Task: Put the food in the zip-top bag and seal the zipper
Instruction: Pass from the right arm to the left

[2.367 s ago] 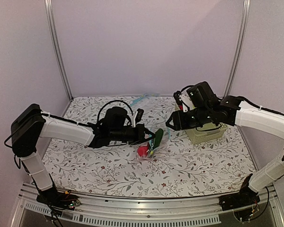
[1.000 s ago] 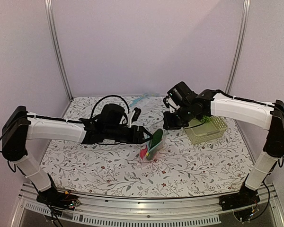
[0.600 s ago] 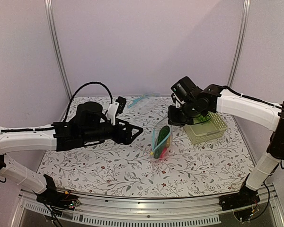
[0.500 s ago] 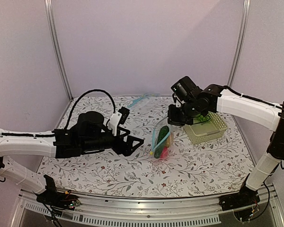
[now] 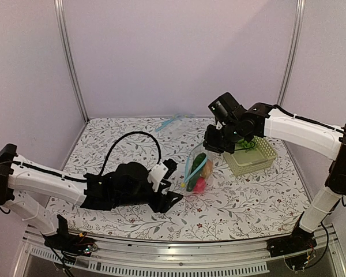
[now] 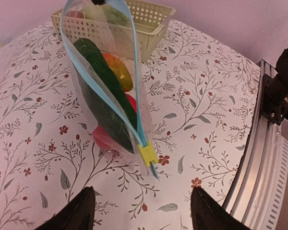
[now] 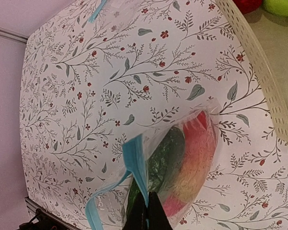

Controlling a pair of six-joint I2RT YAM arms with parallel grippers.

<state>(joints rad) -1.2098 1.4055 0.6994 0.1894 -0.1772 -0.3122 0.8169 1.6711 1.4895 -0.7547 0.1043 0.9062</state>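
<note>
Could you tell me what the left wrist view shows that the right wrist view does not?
Only left wrist: the left gripper, open and empty; the small yellow slider on the light blue zipper strip; the metal table rail. Only right wrist: the right gripper shut on that strip; a loose pale blue strip at the table's far edge. Both: the clear zip-top bag holding the long dark green cucumber, beside the pale yellow plastic basket.

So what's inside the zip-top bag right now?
The zip-top bag holds a dark green cucumber, an orange-red piece and a red fruit; the cucumber hides part of both.
</note>
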